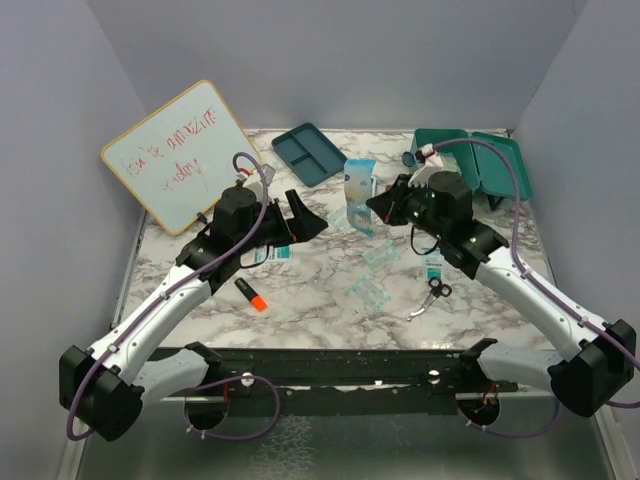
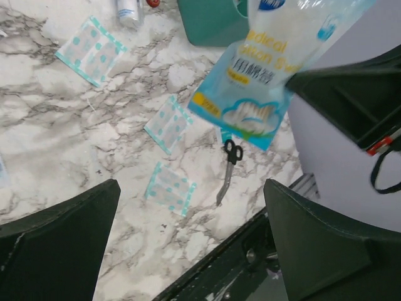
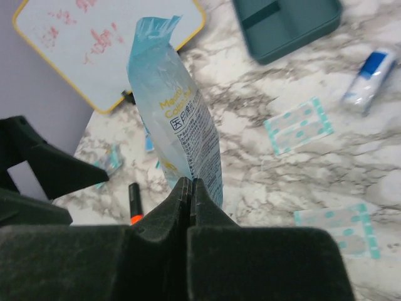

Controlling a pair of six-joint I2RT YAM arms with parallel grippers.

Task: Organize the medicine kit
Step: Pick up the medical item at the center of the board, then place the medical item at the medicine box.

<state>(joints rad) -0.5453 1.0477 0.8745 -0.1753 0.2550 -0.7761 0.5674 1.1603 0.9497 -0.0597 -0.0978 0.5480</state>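
The medicine kit (image 1: pixel 497 168) is a teal box standing open at the back right; its corner shows in the left wrist view (image 2: pixel 210 24). My right gripper (image 1: pixel 385 203) is shut on the right edge of a blue and clear bag of cotton swabs (image 1: pixel 358 188) and holds it upright above the table's middle. The right wrist view shows the jaws (image 3: pixel 190 186) pinched on the bag (image 3: pixel 178 119). My left gripper (image 1: pixel 303 215) is open and empty, just left of the bag (image 2: pixel 263 81), which hangs past its wide-apart fingers (image 2: pixel 56 244).
A flat teal divided tray (image 1: pixel 310 153) and a whiteboard (image 1: pixel 185 155) lie at the back left. Loose on the marble are plaster packets (image 2: pixel 170 188), scissors (image 1: pixel 432 295), an orange-tipped marker (image 1: pixel 252 295) and a small tube (image 3: pixel 369 78).
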